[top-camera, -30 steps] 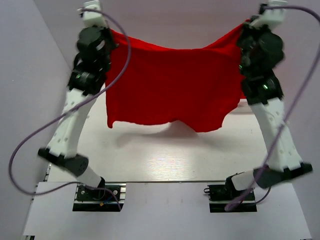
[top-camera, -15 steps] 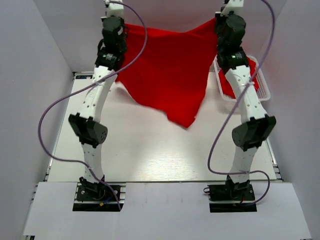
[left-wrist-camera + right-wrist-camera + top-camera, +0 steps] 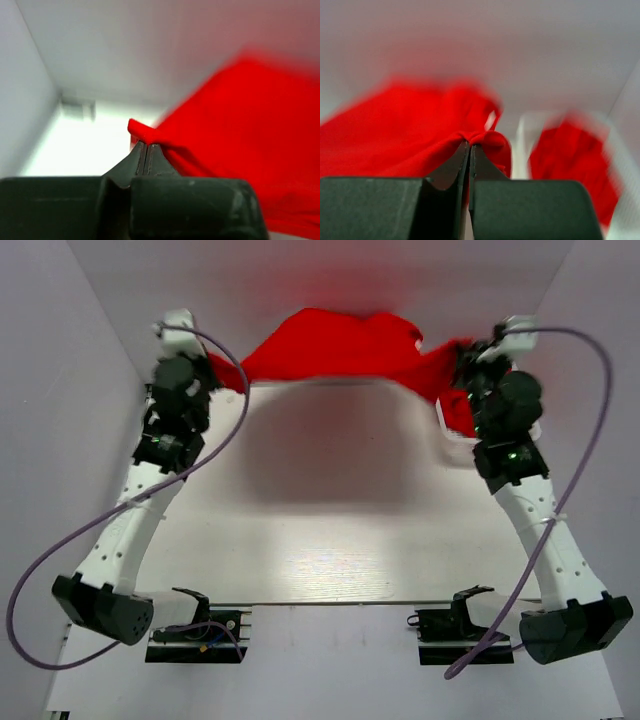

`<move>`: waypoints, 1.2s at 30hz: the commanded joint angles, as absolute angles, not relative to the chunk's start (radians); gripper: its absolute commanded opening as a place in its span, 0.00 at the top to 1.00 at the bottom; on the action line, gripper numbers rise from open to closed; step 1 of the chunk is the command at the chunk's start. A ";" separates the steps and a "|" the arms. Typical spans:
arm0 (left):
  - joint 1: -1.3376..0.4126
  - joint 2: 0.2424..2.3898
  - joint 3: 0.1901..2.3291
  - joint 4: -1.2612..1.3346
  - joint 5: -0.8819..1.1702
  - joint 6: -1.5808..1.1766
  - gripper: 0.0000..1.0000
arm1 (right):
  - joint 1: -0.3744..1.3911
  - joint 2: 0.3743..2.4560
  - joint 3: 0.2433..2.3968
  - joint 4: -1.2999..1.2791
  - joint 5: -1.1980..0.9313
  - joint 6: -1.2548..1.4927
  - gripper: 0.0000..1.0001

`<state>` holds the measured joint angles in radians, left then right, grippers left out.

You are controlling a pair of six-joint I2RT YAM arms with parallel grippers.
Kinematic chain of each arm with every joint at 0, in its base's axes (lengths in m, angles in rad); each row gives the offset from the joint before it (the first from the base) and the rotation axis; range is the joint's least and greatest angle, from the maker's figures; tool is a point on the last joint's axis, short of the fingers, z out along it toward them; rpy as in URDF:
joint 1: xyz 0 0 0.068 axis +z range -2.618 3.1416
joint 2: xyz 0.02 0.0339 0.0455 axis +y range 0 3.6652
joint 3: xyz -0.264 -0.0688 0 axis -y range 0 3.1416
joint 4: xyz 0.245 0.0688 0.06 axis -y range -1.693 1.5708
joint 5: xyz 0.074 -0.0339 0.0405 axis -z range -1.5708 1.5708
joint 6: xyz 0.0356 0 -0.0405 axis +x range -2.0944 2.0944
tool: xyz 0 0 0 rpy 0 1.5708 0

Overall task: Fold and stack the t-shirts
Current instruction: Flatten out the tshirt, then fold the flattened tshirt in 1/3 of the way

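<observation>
Red cloth [image 3: 570,160] is lying in the basket [image 3: 447,432] at the far right of the table [image 3: 330,540]. The right arm is covering most of it from above and the right wrist view is blurring it, so the number of pieces cannot be told. The basket is showing white, with a thin rim and low walls.

One shirt [image 3: 340,345] is hanging in the air over the far edge of the table, stretched left to right between the two arms and clear of the surface. Its upper edge is billowing up in the middle and bunching into folds towards the right end, just beside the basket. It is casting a soft shadow [image 3: 300,455] on the table below.

The left gripper [image 3: 145,146] is pinching a small fold at the shirt's left end, fingers pressed together with only cloth between them. The right gripper [image 3: 470,145] is doing the same at the right end, fingers closed on a rolled lip of fabric.

The table is showing as a pale, smooth white top with a faint sheen near its middle. Plain pale grey-lilac walls [image 3: 60,440] are enclosing it on the left, far and right sides.

The shirt fabric is reading as soft, matt and uniformly bright red.
</observation>
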<state>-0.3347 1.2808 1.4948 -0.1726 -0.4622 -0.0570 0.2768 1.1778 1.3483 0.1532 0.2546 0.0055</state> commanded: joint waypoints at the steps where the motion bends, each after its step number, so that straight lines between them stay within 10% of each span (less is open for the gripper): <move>1: -0.331 1.327 1.289 -0.399 -0.449 -0.260 1.00 | 0.281 1.160 1.155 -0.056 0.140 0.211 1.00; 16: -0.347 1.413 0.737 -0.608 -0.137 -0.604 1.00 | 0.276 1.192 0.761 -0.526 0.069 0.428 1.00; 36: -0.327 1.342 0.968 -0.748 -0.254 -0.661 1.00 | 0.273 1.284 0.948 -0.387 0.032 0.353 1.00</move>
